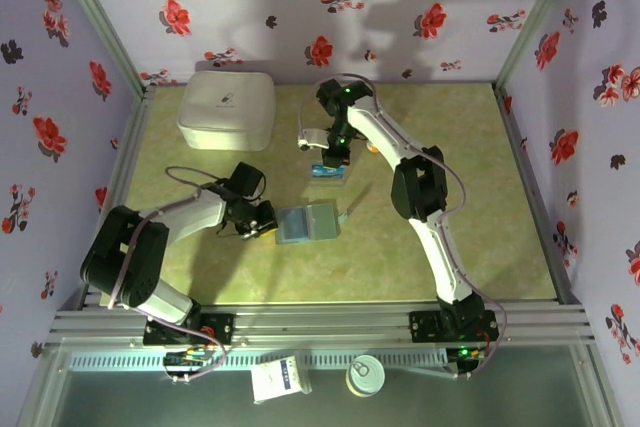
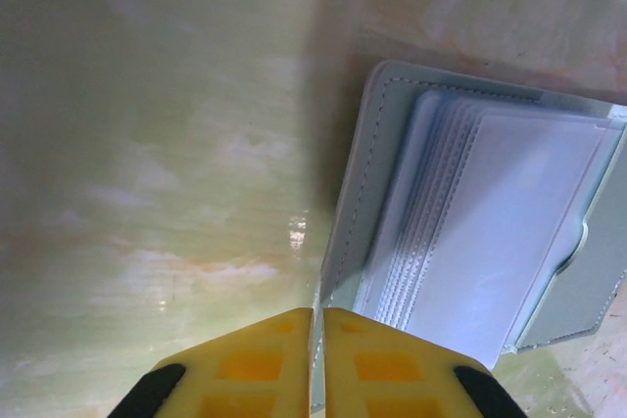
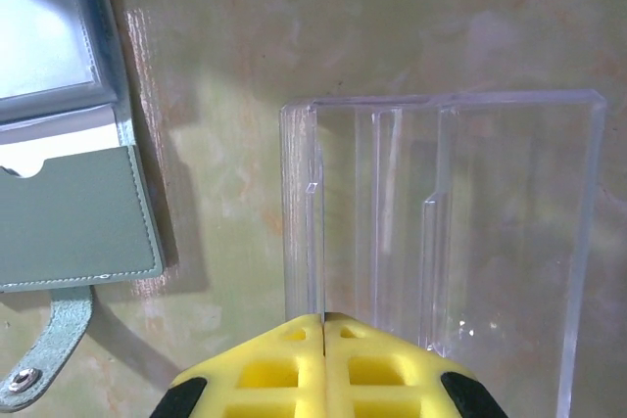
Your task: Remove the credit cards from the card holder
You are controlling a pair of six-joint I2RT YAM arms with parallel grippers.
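Just over the left edge of the card holder (image 2: 470, 232), open in the middle of the desk (image 1: 470, 237), the left tool (image 2: 315, 325) should pin it flat; the right tool (image 3: 323, 325), clamped on the clear plastic piece (image 3: 441, 212) farther back, likely needs freeing first.

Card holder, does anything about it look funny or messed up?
Nothing looks broken or spilled. The card holder lies wide open, its clear sleeves fanned out in a stack and its snap strap hanging loose to one side. The left gripper is just over one edge of its cover.
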